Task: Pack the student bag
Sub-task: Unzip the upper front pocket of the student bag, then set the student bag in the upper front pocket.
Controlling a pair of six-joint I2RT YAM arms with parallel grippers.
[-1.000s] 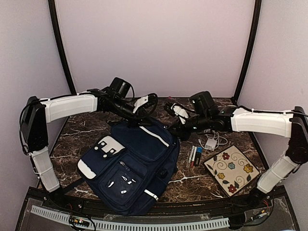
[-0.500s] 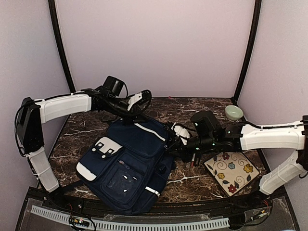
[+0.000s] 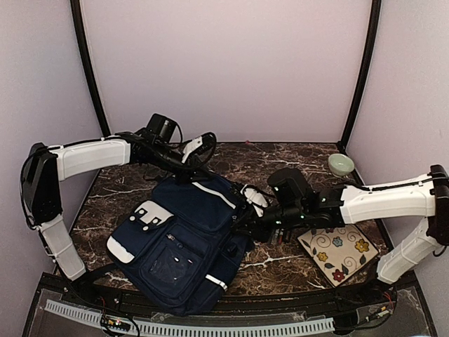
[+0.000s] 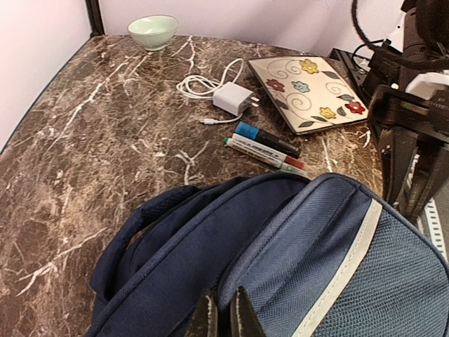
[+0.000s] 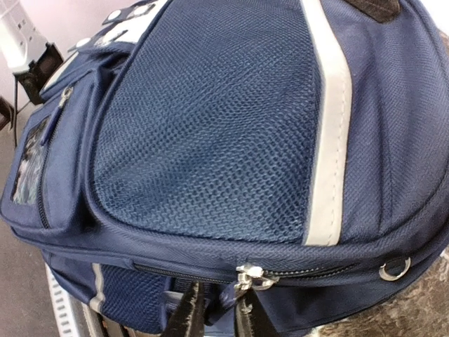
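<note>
Left pincer (image 4: 223,319) is pressed together on the top edge of the student bag (image 3: 184,242), pinching the fabric and holding that end tilted up off the bench (image 3: 295,158).

Right pincer (image 5: 217,312): fingers a little apart, tips right on the zipper pull (image 5: 249,276). The pull's tab sits between the fingertips, so I read it as clamped. Low confidence, since the tips are at the frame edge.

Bag sits centre-left on the bench. Its long axis is diagonal, top end far and near the middle, bottom end near and to the left. The right arm comes in from the bag's right flank and is the nearer one to the zip. The zip line runs crosswise in the right wrist view, so the pull has to travel sideways along that seam while the left arm keeps tension on the bag.

Materials: soft navy woven fabric with a mesh panel, pale stripe, small metal pull with a ring. It's floppy and will bunch if tension is lost.

Still out on the dark marble bench: markers (image 4: 266,147), white charger (image 4: 230,98) with cable, flat floral tile (image 3: 337,246), and a green bowl (image 3: 341,164) in the far right corner.
</note>
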